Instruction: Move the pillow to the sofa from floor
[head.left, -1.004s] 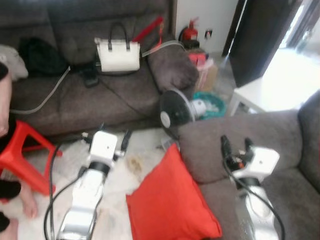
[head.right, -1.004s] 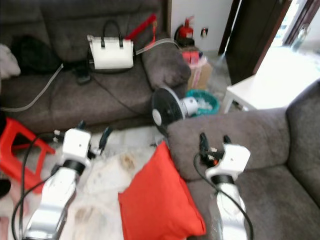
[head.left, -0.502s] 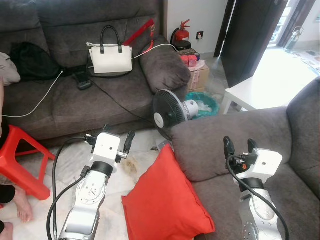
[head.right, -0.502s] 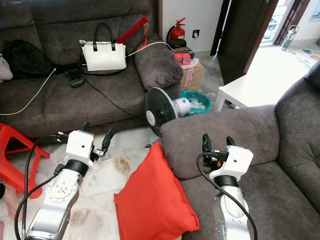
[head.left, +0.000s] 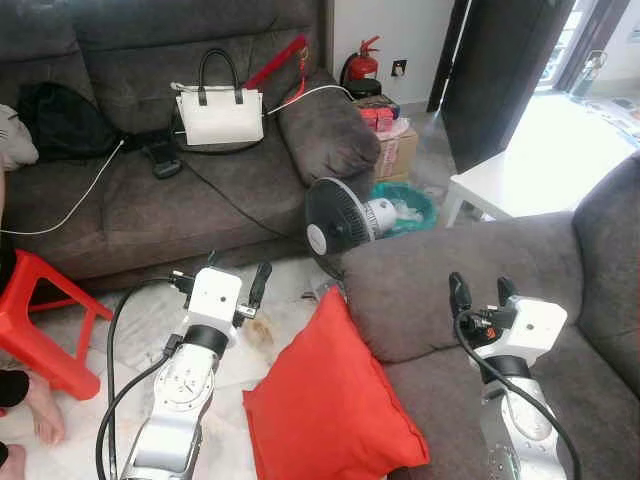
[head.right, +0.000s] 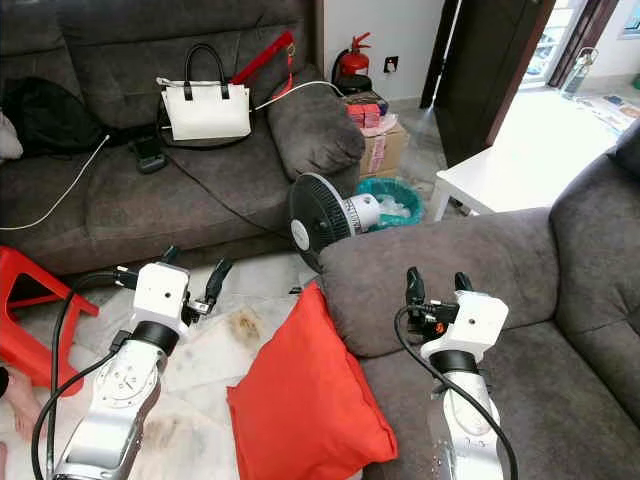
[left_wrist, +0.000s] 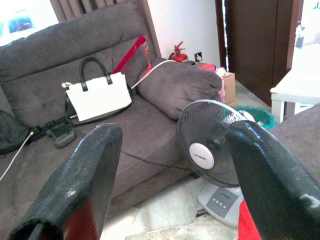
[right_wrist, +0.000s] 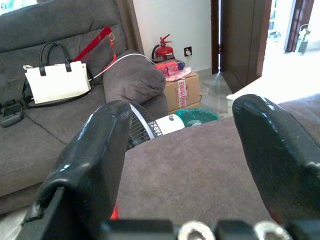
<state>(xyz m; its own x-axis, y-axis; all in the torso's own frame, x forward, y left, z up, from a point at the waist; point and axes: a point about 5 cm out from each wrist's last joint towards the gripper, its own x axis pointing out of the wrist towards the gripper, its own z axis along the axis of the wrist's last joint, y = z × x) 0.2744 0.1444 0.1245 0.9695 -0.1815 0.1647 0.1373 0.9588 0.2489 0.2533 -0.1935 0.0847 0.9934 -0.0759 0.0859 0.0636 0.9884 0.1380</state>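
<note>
Left gripper (head.left: 236, 281) open, above-left of pillow (head.left: 330, 400), apart.

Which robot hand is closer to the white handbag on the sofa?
Left. The left gripper hovers over the floor just before the sofa holding the white handbag; the right gripper is above the other sofa, farther away.

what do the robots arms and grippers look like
Both arms are silver metal with black cables looping alongside. The left gripper and right gripper each have a white boxy housing with two long black fingers; small red-orange wires show by the right one.
</note>
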